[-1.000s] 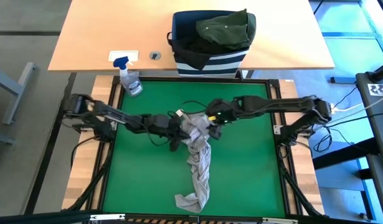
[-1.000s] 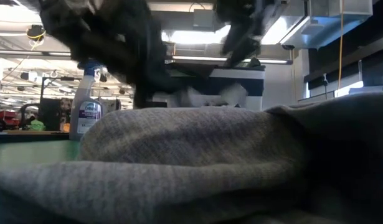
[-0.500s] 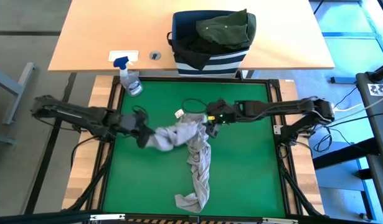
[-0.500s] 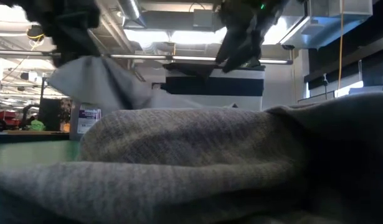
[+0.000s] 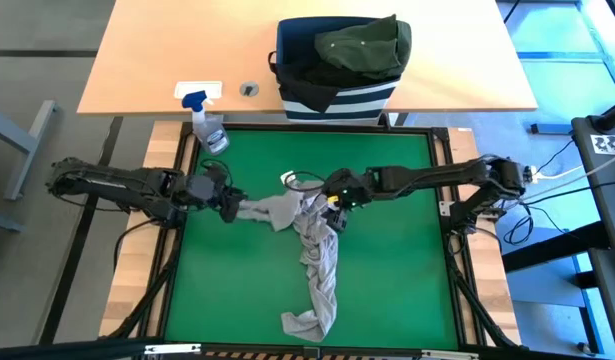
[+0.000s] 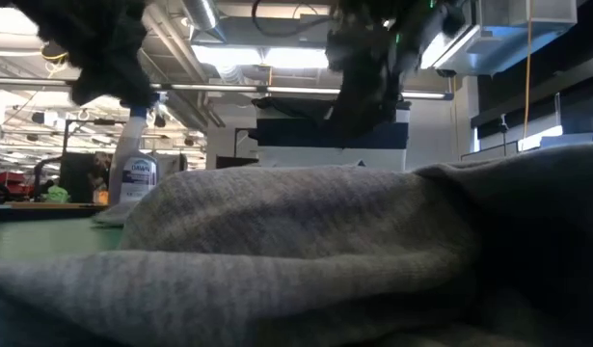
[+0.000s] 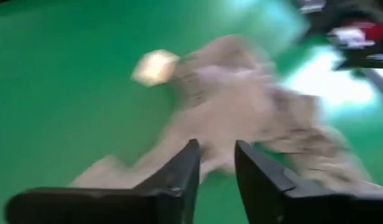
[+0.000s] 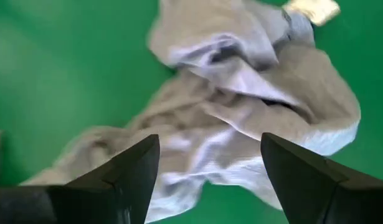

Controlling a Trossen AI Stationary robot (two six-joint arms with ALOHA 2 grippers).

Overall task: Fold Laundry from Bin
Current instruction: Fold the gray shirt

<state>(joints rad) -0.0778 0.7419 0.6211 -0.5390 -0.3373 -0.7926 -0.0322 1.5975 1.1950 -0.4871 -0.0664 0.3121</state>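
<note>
On green mat [image 5: 387,270]: rumpled grey garment [image 5: 317,250].

A light grey garment [image 5: 309,250] lies on the bright green mat [image 5: 387,290]. The bin [image 5: 339,92] is navy with white stripes, holding dark olive cloth [image 5: 362,47] over black. The tabletop [image 5: 147,50] is pale wood; the spray bottle [image 5: 209,128] is clear with a blue nozzle.

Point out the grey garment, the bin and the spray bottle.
grey garment [image 5: 317,250]: high view, its middle stretch on the mat.
bin [image 5: 337,100]: high view, striped front wall.
spray bottle [image 5: 211,132]: high view, clear body.
</note>
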